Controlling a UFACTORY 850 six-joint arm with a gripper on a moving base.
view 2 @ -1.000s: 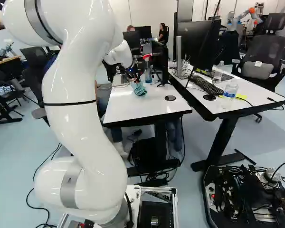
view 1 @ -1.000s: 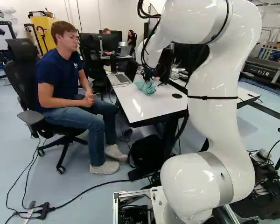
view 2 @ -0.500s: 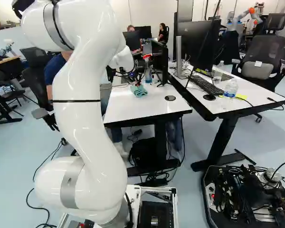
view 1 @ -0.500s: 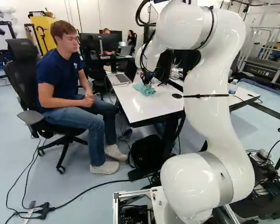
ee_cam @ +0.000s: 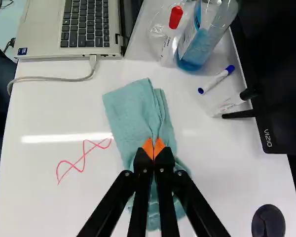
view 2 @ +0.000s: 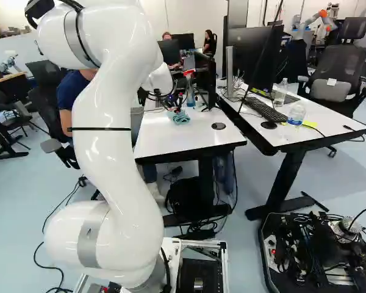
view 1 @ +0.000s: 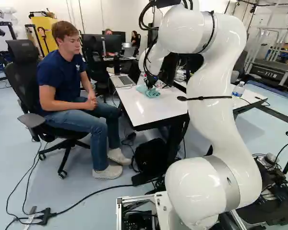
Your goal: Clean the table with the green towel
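Gripper (view 1: 150,86) points down over the table (view 2: 183,135); arm (view 1: 209,100) climbs from its foot joint, curves up to a high bend, then forearm (view 1: 156,55) slopes ahead and down to the work. In the wrist view the gripper (ee_cam: 153,149) is clenched, orange pads (ee_cam: 147,148) drawn close together on a fold of the green towel (ee_cam: 133,111). Towel lies on the table, rumpled and folded over, its length running under the fingers and out ahead of them; set in from both side edges and well back from the near edge. Red scrawl (ee_cam: 84,158), a looping line, on the white top between towel and left edge, apart from the cloth. Laptop (ee_cam: 84,29) open farther along at the left edge, pale cable (ee_cam: 54,79) plugged into it and curving toward that edge. Clear bottle with blue liquid (ee_cam: 200,47) ahead of the towel, toward the right edge; blue-capped marker (ee_cam: 216,80) just beside it. Black monitor (ee_cam: 281,74) stands along the right edge. Dark round disc (view 2: 218,126) set in the top near the right edge, between towel and near right corner. Beyond the right edge, a second table (view 2: 329,125) with keyboard (view 2: 265,110), mouse (view 2: 269,125) and water bottle (view 2: 296,114).
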